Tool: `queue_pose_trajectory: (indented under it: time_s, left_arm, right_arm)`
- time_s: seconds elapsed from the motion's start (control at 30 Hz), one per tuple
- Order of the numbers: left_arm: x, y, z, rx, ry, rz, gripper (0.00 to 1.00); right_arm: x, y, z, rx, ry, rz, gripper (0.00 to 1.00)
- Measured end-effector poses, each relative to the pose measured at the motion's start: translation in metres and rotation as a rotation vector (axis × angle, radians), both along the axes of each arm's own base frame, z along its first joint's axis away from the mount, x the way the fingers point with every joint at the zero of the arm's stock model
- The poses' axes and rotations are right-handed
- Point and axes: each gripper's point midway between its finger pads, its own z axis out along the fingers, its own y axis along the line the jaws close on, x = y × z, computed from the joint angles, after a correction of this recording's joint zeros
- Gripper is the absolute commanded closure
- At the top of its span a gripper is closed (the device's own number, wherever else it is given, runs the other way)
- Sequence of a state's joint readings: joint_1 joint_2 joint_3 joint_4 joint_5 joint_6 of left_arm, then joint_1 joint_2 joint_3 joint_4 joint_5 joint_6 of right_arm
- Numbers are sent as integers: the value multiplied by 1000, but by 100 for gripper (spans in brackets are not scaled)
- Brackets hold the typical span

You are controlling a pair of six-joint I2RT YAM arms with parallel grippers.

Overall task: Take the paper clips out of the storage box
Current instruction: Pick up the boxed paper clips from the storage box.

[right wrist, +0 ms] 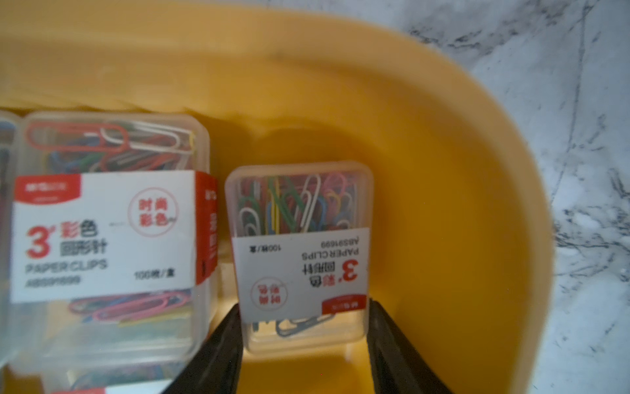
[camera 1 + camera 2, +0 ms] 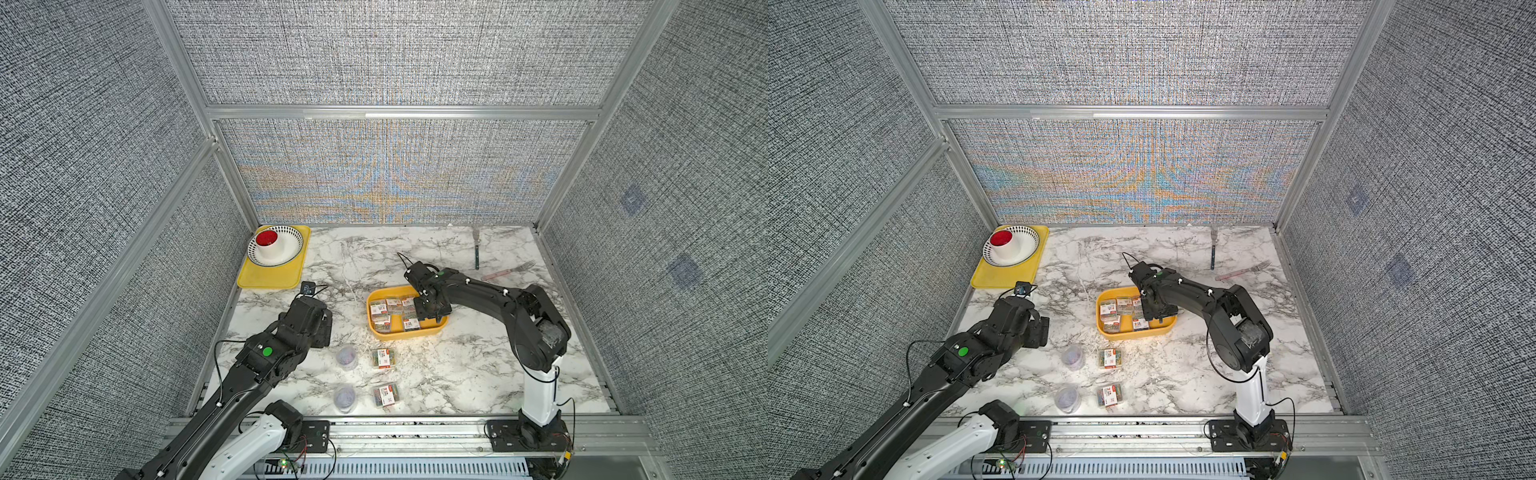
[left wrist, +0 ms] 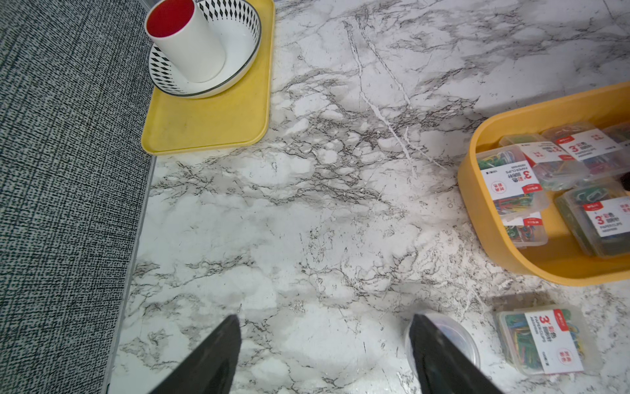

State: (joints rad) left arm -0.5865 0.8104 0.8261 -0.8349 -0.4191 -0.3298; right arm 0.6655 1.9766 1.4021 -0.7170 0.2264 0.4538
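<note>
Four packs of paper clips (image 2: 383, 358) are laid out on the white, grey-veined marble-patterned tabletop (image 2: 457, 374) near its front edge. Two are round purplish clear plastic tubs (image 2: 347, 357), and just beside them are two rectangular clear plastic boxes (image 2: 386, 395) with white-and-red labels.

The deep yellow-orange plastic storage box (image 2: 395, 332), with rounded corners, stands near the middle of the tabletop. Several more labelled boxes of multicoloured clips are seen inside it.

The right tool (image 1: 305, 303) is lowered into the end of the storage box nearest the right arm. Its black fingers (image 1: 221, 341) are pressed against opposite sides of one clear labelled box (image 1: 300, 238). This box appears to rest flat on the floor of the storage box, just beside a neighbouring box (image 1: 109, 232).

The left tool (image 3: 324, 317) is held over bare tabletop, with its fingers spread wide and nothing between them.

In the far left corner a flat yellow plastic tray (image 2: 270, 278) carries a white bowl with a black diamond pattern (image 2: 291, 249). A white cup with a red interior (image 2: 268, 243) stands in the bowl.

Towards the far right a dark-handled fork (image 2: 477, 249) and a pink-handled fork (image 2: 507, 272) are laid apart.

The workspace is enclosed on three sides by grey woven fabric panels (image 2: 395, 54) set in an aluminium frame (image 2: 403, 112).
</note>
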Motion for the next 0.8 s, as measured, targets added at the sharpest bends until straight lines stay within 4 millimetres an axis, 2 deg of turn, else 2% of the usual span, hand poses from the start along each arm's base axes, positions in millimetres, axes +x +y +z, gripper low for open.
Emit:
queue_pose_trajectory:
  time_s: [0.23, 0.5, 0.63, 0.8]
  left_arm:
    - [0, 0, 0, -1, -2, 1, 19]
    - [0, 0, 0, -1, -2, 2, 19]
    - [0, 1, 0, -1, -3, 3, 19]
    - [1, 1, 1, -2, -3, 4, 19]
  right_arm:
    - [2, 1, 5, 8, -11, -1, 58]
    - [8, 5, 39, 53, -72, 2, 60]
    - [9, 6, 76, 92, -125, 14, 60]
    - [6, 6, 143, 170, -250, 76, 61]
